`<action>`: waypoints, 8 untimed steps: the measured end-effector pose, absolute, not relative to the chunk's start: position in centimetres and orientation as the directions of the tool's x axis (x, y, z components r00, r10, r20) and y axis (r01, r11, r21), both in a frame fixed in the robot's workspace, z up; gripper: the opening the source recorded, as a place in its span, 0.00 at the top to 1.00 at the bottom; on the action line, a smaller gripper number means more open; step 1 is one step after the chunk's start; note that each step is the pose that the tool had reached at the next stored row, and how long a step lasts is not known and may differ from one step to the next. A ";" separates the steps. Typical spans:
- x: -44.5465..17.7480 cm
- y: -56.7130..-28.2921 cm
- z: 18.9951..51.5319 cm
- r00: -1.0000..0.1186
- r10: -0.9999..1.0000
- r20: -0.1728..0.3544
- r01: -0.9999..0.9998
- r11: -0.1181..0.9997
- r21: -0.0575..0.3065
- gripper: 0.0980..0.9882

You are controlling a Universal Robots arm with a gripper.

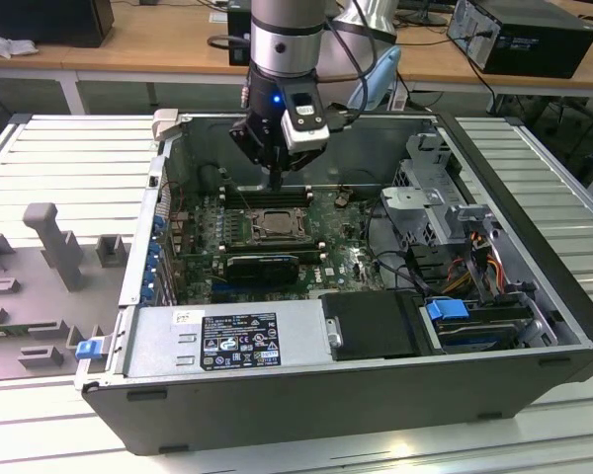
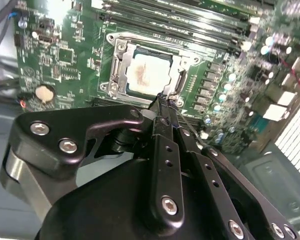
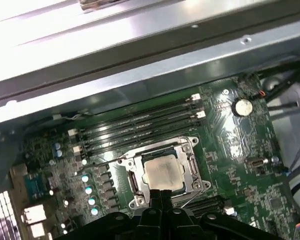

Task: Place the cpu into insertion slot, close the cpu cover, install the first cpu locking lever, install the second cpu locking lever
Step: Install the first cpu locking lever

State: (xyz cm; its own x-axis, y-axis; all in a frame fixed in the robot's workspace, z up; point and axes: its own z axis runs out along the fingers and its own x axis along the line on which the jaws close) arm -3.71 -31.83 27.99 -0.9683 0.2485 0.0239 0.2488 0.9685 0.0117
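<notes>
The cpu [image 2: 146, 74] lies flat in the insertion slot [image 1: 275, 225], its silver-grey top facing up; it also shows in the first wrist view [image 3: 162, 172]. The dull-metal cpu cover [image 2: 119, 70] lies down around the chip and frames it, as the first wrist view [image 3: 134, 181] shows too. My gripper [image 2: 163, 98] is shut, with its fingertips together in the air, well above the socket and the cover. Seen from the exterior camera, the gripper [image 1: 274, 182] hangs over the far side of the socket. A thin wire lever [image 3: 192, 199] runs below the fingertips.
Long black memory slots [image 3: 140, 125] run along the far side of the socket. A long black card [image 1: 262, 265] sits in front of it. The case wall [image 1: 277, 123], drive cage [image 1: 440, 197], cables [image 1: 465, 272] and power supply [image 1: 227, 341] surround the board.
</notes>
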 end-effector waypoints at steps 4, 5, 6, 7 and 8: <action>-3.7 -31.8 28.0 -0.988 0.155 0.023 0.155 0.988 0.012 0.99; -3.7 -31.8 28.0 -0.990 0.139 0.023 0.139 0.990 0.012 0.99; -3.7 -31.8 28.0 -0.993 0.114 0.022 0.114 0.993 0.012 0.99; -3.7 -31.8 28.0 -0.995 0.094 0.022 0.094 0.995 0.012 0.99; -3.7 -31.8 28.0 -0.998 0.066 0.022 0.066 0.998 0.012 0.99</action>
